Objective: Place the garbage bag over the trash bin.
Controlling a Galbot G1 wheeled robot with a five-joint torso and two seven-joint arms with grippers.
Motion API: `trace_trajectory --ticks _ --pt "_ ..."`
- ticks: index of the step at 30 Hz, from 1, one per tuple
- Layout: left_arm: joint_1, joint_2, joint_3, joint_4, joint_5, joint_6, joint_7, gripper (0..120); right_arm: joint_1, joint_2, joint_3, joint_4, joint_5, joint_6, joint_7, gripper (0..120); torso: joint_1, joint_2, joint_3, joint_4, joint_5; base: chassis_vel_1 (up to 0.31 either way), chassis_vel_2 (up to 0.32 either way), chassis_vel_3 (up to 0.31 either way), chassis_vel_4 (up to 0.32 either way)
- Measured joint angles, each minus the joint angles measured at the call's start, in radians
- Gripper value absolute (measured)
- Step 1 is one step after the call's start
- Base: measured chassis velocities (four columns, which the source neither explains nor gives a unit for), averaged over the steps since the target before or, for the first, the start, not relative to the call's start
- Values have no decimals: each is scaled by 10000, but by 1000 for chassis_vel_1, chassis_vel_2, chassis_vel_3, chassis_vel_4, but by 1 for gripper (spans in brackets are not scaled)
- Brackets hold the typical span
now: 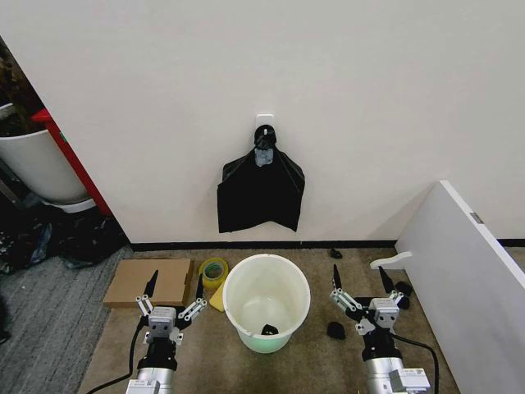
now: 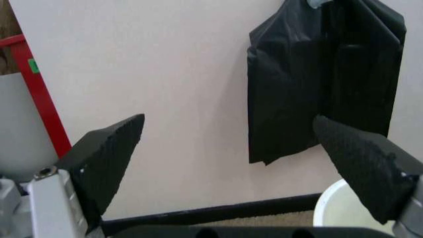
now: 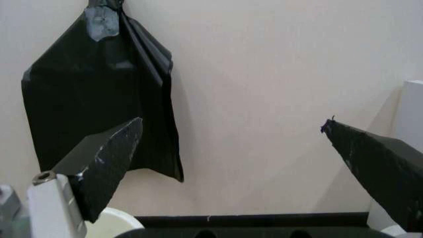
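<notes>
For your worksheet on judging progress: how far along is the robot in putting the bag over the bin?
Nothing looks done yet. The bags hang pinched at a wall hook, untouched. The bin stands unlined on the floor below, a small dark item inside. Nothing is in hand: the left gripper and right gripper are open and empty, flanking the bin. Left: take a bag from the wall, open it, fit it over the rim.

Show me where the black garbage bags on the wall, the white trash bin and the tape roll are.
garbage bags (image 1: pixel 261 197): head view, middle of the hanging black plastic.
trash bin (image 1: pixel 235 281): head view, left side of the rolled rim.
tape roll (image 1: pixel 214 269): head view, top of the ring, left of the bin.
</notes>
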Motion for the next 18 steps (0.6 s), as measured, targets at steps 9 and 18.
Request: trace_trajectory --ticks 9,18 --pt "5 -10 -39 34 45 -64 -8 100 3 -92 -200 -1 520 -128 -111 100 0 0 0 0 0 0 0 0 0" --pt "160 125 -454 33 -93 -280 7 100 1328 -1244 -920 148 4471 -1695 -708 100 0 2 0 1 1 0 0 0 0"
